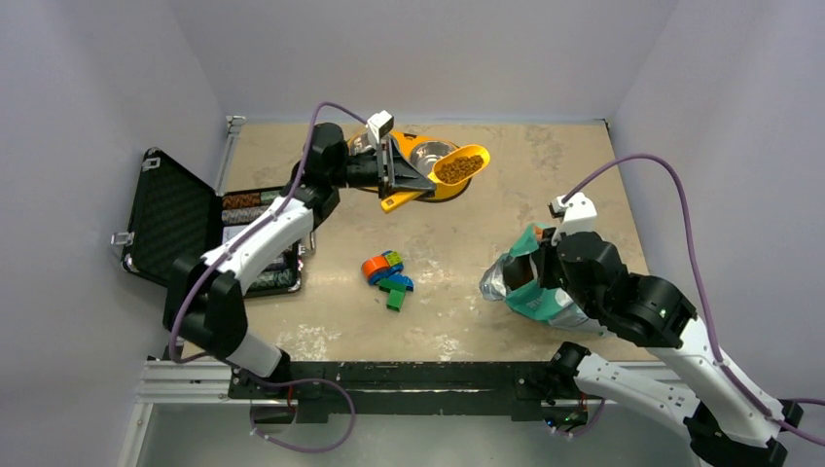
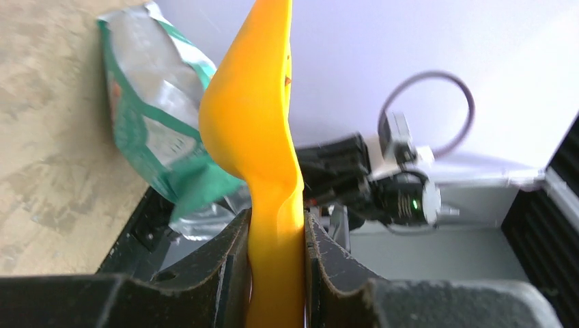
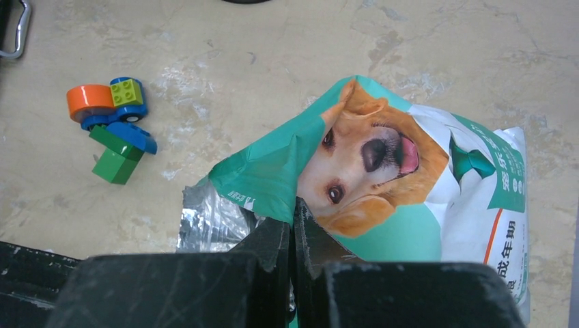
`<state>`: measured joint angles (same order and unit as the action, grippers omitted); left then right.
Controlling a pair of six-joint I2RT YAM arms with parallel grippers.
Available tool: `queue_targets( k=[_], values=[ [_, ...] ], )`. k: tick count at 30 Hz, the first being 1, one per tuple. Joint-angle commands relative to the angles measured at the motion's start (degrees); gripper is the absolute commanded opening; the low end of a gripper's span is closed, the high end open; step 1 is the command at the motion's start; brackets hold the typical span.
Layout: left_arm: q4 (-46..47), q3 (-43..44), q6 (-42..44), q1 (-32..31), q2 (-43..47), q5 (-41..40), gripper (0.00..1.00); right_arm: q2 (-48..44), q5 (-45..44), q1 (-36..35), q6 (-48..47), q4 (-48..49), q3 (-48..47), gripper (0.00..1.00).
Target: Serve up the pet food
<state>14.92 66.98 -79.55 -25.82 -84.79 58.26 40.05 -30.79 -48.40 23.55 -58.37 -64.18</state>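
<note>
My left gripper (image 1: 401,175) is shut on the handle of a yellow scoop (image 1: 465,163) and holds it above the right rim of a steel bowl (image 1: 428,153) in an orange base. Brown kibble (image 1: 457,169) fills the scoop. In the left wrist view the scoop (image 2: 256,130) runs up between my fingers (image 2: 229,263), with the bag (image 2: 153,133) behind it. My right gripper (image 3: 293,225) is shut on the top edge of the teal-green and white pet food bag (image 3: 410,198), printed with a golden dog, and holds its mouth open at the table's right (image 1: 530,282).
Toy blocks in orange, blue and green (image 1: 387,275) lie at the table's middle; they also show in the right wrist view (image 3: 113,126). An open black case (image 1: 185,219) with items inside sits at the left edge. Grey walls enclose the table.
</note>
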Motion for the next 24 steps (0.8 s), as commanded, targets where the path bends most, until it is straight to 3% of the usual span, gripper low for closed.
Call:
queue_targets(
  k=[1,9,18,24],
  values=[
    [-1.2,7.8,0.5,1.9,-7.5,-3.0,0.0,-1.4,-4.8,0.4,-0.5,-1.1,-3.6,0.0],
    [1.1,13.6,-1.9,7.3,-20.2,-6.0,0.0,-4.2,-6.3,0.4,1.7,-4.1,-3.7,0.0],
    [-6.4,15.7,3.1,10.6,-29.1,-6.0,0.0,-5.8,-7.5,0.4,3.4,-6.5,-4.4,0.0],
    [-14.7,21.7,4.1,11.0,-33.9,-8.3,0.0,-5.6,-7.5,0.4,4.2,-5.9,-4.3,0.0]
  ],
)
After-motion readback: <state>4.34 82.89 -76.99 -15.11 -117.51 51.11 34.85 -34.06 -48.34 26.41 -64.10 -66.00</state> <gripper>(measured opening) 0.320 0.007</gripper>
